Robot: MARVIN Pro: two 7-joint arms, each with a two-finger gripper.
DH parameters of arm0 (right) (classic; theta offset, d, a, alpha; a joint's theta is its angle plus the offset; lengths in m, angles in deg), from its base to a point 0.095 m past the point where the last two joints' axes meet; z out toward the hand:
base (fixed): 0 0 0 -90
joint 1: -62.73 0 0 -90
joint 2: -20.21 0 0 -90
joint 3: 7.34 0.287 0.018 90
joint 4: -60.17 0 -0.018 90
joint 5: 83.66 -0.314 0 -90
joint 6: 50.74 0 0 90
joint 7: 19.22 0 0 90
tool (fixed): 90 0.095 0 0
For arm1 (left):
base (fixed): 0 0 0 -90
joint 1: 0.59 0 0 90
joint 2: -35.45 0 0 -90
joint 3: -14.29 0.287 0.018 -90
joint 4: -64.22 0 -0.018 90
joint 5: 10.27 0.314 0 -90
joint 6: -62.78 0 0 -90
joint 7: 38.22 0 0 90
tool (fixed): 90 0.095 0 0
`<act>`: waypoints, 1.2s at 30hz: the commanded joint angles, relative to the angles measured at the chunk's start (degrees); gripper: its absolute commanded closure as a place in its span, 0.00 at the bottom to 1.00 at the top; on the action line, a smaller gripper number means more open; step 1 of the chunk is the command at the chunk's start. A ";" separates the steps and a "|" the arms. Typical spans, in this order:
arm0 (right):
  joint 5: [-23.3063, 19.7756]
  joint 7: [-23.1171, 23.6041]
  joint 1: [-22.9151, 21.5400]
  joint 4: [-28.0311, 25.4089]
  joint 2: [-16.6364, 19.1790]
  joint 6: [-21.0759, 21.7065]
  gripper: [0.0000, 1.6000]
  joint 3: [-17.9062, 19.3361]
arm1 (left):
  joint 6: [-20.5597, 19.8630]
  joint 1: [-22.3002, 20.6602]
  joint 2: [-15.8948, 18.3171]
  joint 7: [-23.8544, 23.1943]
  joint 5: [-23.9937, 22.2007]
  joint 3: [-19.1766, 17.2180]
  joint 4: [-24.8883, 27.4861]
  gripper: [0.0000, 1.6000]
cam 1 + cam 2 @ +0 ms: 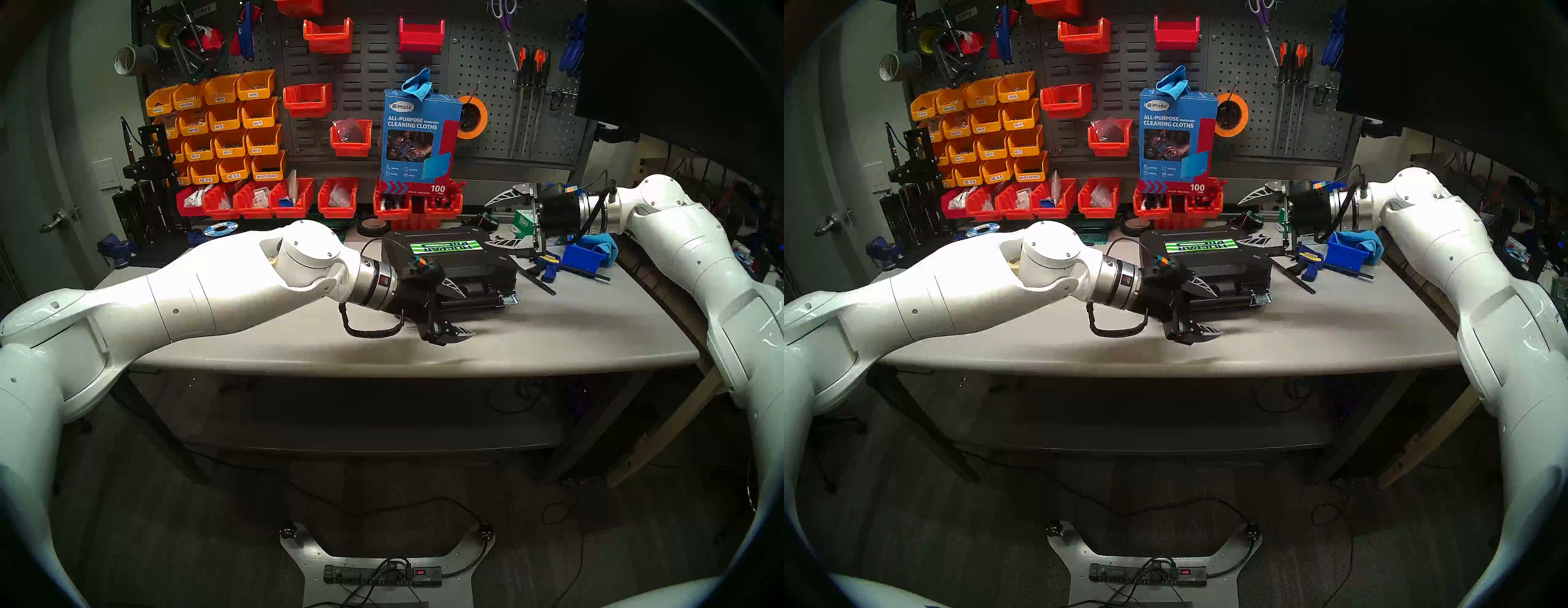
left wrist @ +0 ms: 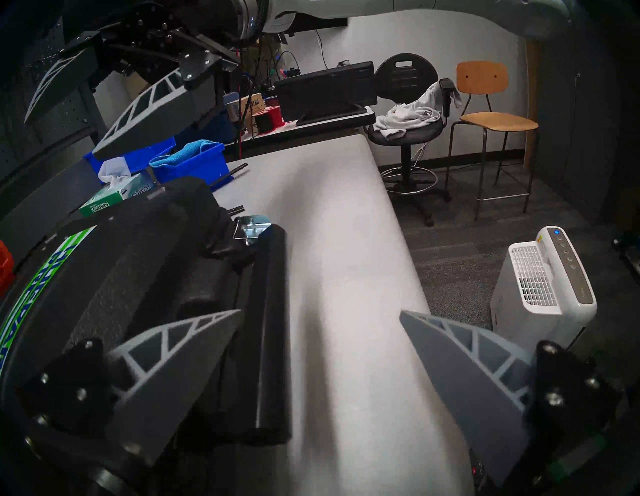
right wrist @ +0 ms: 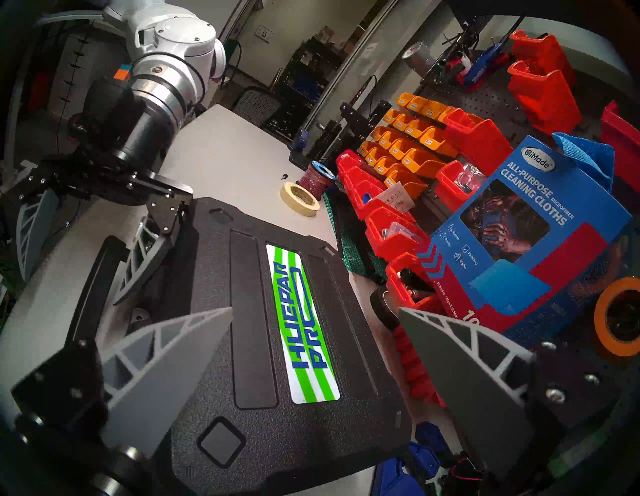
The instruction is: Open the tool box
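Note:
The black tool box (image 1: 462, 263) lies flat on the grey table (image 1: 551, 335), lid down, its green-and-white sticker (image 3: 304, 322) facing up. A silver latch (image 2: 251, 227) shows at the front right corner. My left gripper (image 1: 456, 312) is open at the box's front side. In the left wrist view the black handle bar (image 2: 272, 329) runs between its two fingers, one over the recess behind it, the other over bare table. My right gripper (image 1: 500, 220) is open at the box's far right end, and in the right wrist view only its left finger hovers over the lid.
A blue cleaning-cloths box (image 1: 420, 140) stands on red bins (image 1: 337, 197) behind the tool box. To the right lie a blue bin with a cloth (image 1: 587, 254), a blue clamp (image 1: 547, 265), a black rod (image 1: 536, 280) and a Kimtech tissue box (image 2: 114, 197). A tape roll (image 3: 299, 199) lies behind.

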 commanded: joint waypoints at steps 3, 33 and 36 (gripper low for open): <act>-0.15 -0.20 -1.11 -0.20 0.05 -0.10 0.00 0.54 | 0.23 -1.04 -1.38 0.57 0.48 -0.67 -0.77 0.82; -0.16 -0.22 -1.10 -0.23 0.06 -0.09 0.00 0.53 | 2.49 -4.01 -1.88 -2.59 7.97 0.43 -2.00 1.00; -0.16 -0.22 -1.10 -0.23 0.06 -0.09 0.00 0.53 | 2.69 -4.34 -1.81 -2.67 9.60 0.85 -1.79 1.00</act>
